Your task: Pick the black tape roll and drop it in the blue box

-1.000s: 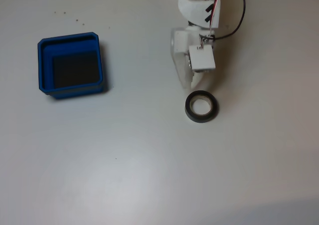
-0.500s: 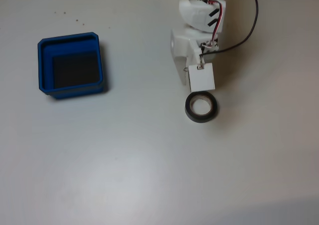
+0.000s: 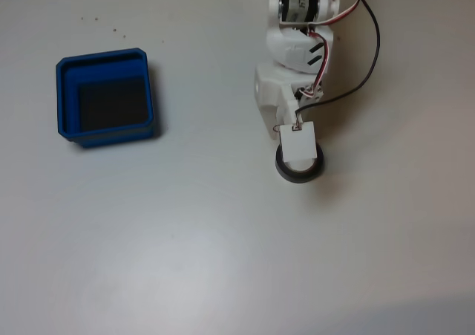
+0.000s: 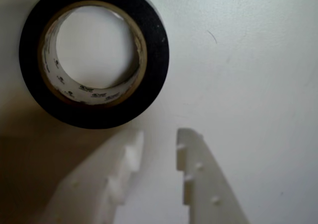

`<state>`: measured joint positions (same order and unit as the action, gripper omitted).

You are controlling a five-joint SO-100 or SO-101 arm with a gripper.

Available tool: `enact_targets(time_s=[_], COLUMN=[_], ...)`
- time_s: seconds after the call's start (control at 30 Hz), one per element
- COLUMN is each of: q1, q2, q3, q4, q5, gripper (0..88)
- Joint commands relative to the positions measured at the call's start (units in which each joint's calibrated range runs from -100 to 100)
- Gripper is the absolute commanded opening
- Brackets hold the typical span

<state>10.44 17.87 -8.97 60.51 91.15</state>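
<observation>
White tabletop carries one black tape roll, lying flat right of centre in the fixed view, well apart from the single blue box at the left. One white arm reaches down from the top edge, its wrist block now covering the roll's upper half, where half a second ago it stopped just short. In the wrist view the gripper hangs just beside the roll, fingers slightly parted, gripping nothing.

Plain white counter, matte, evenly lit w/ soft glare mid-surface. Few tiny dark specks top left. Shadow along bottom right edge.
</observation>
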Motion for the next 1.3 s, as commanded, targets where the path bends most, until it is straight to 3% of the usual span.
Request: enact_targets(time_s=[0.0, 0.77, 1.03, 1.27], q1=[-0.33, -2.58, -2.77, -2.77], q2=[-0.47, 2.12, 2.12, 2.12], q3=[-3.52, -3.43, -3.79, -3.97], q4=[0.22, -0.11, -0.2, -0.61], q5=[-0.26, -0.26, -3.15, -3.5], gripper=[0.7, 1.8, 13.2, 15.2])
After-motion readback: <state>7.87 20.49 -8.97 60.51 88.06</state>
